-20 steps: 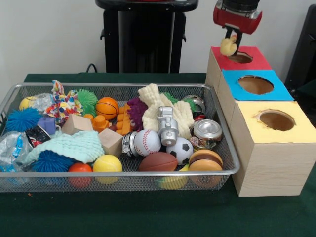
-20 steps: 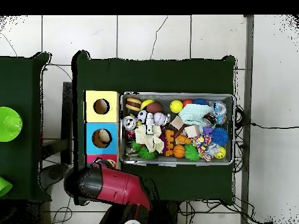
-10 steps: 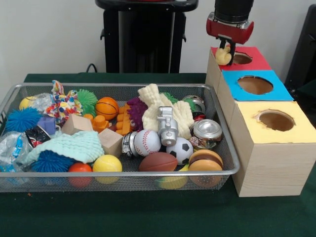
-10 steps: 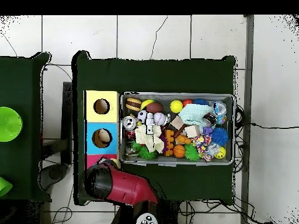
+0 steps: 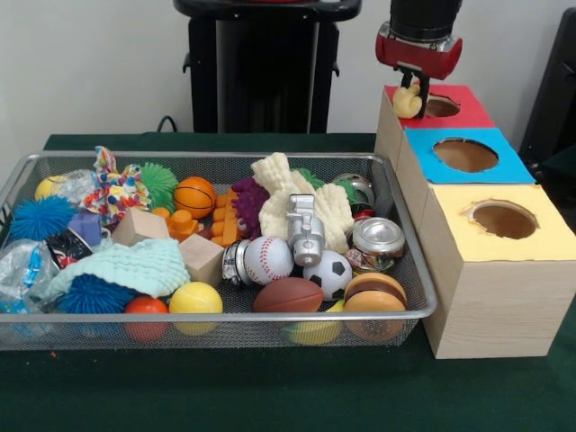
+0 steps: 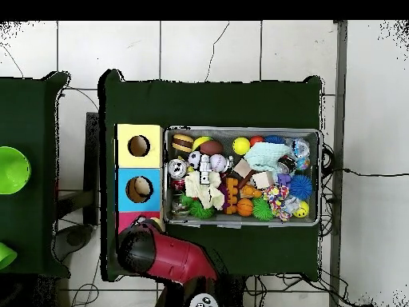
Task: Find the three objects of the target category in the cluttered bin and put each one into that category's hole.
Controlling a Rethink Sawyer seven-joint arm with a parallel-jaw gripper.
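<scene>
My gripper (image 5: 414, 97) hangs over the left edge of the red-topped box (image 5: 468, 115), just left of its hole (image 5: 440, 106). It is shut on a small pale yellow toy (image 5: 406, 102). In the overhead view the red arm (image 6: 160, 252) covers the gripper and most of the red box. The wire-mesh bin (image 5: 225, 317) is full of toys and also shows in the overhead view (image 6: 240, 130). An orange toy (image 5: 225, 223) lies in the bin's middle beside a purple one; I cannot make out stripes on it.
A blue-topped box (image 5: 504, 166) and a yellow-topped box (image 5: 540, 243), each with a hole, stand in a row right of the bin. The bin holds a baseball (image 5: 270, 259), a soccer ball (image 5: 328, 273), a can (image 5: 376, 238), spiky balls (image 5: 40, 216) and wooden blocks (image 5: 200, 259).
The gripper with the yellow toy moved left and slightly down, from over the red hole to the box's left edge. It has hardly moved in the last half second.
</scene>
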